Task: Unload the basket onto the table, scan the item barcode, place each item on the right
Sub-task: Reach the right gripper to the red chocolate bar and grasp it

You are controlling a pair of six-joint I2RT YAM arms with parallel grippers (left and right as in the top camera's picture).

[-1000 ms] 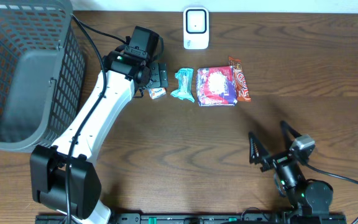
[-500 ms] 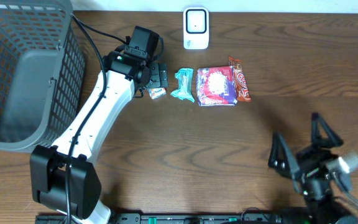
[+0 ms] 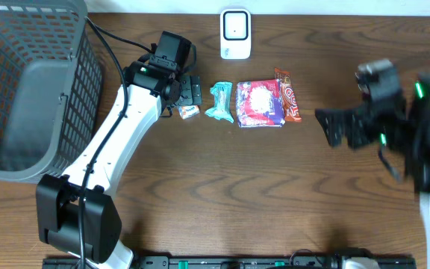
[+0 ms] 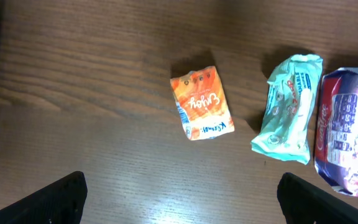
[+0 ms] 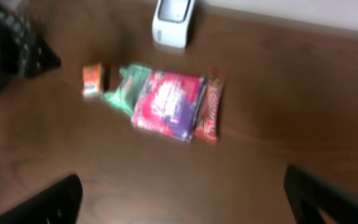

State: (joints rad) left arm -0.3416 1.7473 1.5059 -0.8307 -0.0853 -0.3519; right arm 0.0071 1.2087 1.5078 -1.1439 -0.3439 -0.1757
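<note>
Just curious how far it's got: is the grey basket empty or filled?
Empty, as far as visible: the basket shows a bare grey floor; its left edge is out of frame.

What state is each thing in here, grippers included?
left gripper, open, above the small orange packet, not touching
right gripper, open, empty
small orange packet, flat on the table, ungripped
teal packet, flat, crumpled
pink packet, flat, beside the orange-red bar
orange-red bar, flat
scanner, untouched, at the table's back edge
basket, nothing visible inside
</note>
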